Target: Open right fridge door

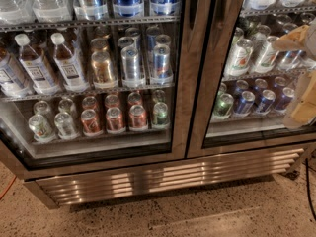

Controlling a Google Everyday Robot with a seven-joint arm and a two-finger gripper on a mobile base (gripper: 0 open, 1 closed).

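right fridge door [210, 83] — hand [300, 75] before it, at far right edge

Cool light came from inside the fridge, brightest on the cans [132, 63]. Streaked glare lay across the steel grille [163, 176], and the floor [207, 216] sat dimmer. The end effector [300, 78] at the right edge showed warm tan.

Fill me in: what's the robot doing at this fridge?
The robot's gripper is at the right edge of the view, in front of the right fridge door, level with the shelves of cans and bottles behind the glass. That door looks shut, with its frame lined up against the left door. The gripper is open and does not have hold of anything on the door, so the opening does not appear to have begun.
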